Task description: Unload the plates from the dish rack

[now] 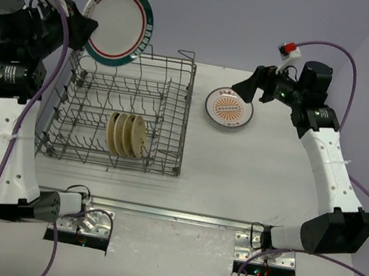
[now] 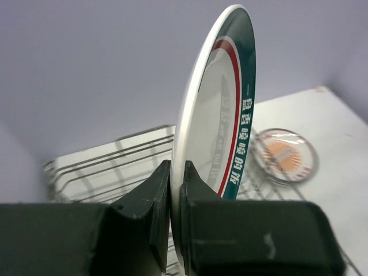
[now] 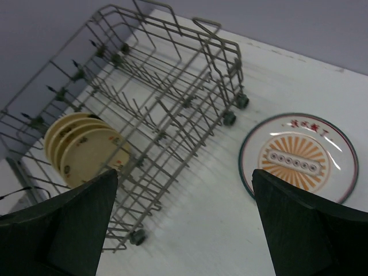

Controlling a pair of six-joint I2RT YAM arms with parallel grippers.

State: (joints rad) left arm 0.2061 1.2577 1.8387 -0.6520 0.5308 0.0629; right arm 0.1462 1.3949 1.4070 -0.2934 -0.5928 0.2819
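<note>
My left gripper (image 1: pixel 81 27) is shut on the rim of a white plate with green and red bands (image 1: pixel 118 24), held upright high above the back left of the grey wire dish rack (image 1: pixel 165 167). In the left wrist view the plate (image 2: pixel 221 132) stands edge-on between my fingers (image 2: pixel 152 207). Four tan plates (image 1: pixel 127 134) stand in the rack's front row; they also show in the right wrist view (image 3: pixel 86 150). A sunburst plate (image 1: pixel 228 108) lies flat on the table right of the rack. My right gripper (image 1: pixel 245 90) is open and empty, raised above that plate (image 3: pixel 299 155).
The rack (image 3: pixel 167 98) fills the left half of the white table (image 1: pixel 254 185). A purple-grey wall stands behind and to both sides. Purple cables loop off both arms.
</note>
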